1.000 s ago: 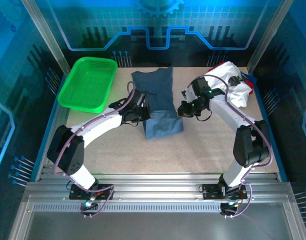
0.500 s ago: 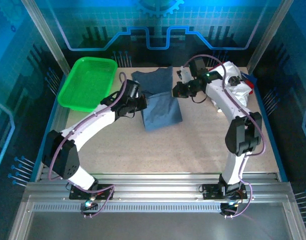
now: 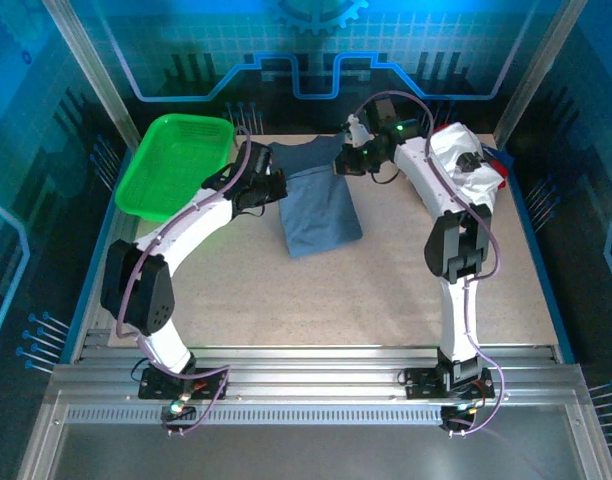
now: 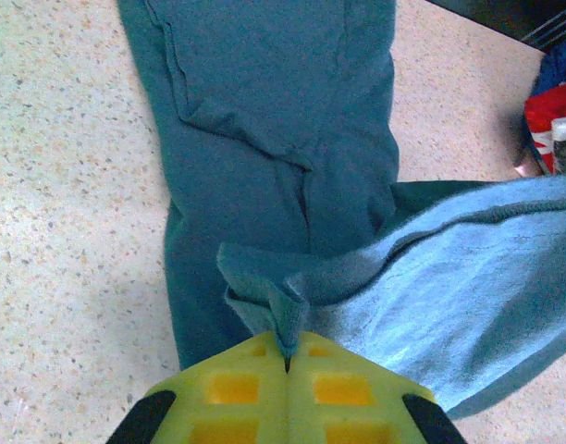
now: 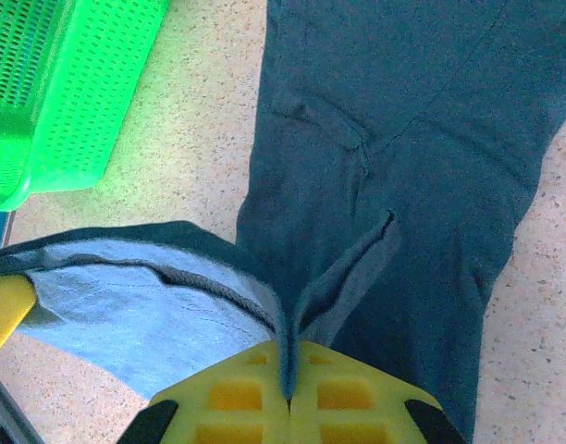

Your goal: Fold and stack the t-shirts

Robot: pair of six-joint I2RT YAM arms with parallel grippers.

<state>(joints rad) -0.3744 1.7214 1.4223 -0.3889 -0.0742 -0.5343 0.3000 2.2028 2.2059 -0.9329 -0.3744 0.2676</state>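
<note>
- Lying under everything, the speckled desk (image 3: 386, 300) carries the shirts and a basket, as we see from above.
- Our left arm (image 3: 186, 225) reaches in from the near left and our right arm (image 3: 418, 165) bends round from the near right. Both end at the blue shirt.
- We find the blue shirt (image 3: 321, 215) at the middle of the desk's far half, its long side running near to far, part of it doubled over itself.
- We see the basket (image 3: 176, 165), green mesh, at the far left, near the blue shirt's left side.
- We see a heap of white and red shirts (image 3: 476, 185) at the far right, apart from the blue one.
- Our left jaws are closed tight on a pinch of the blue shirt's left edge, holding up a flap whose paler inner face shows in the left wrist view.
- Our right jaws are closed tight on a fold of its right edge, toward the far end, with the same pale lining turned out.
</note>
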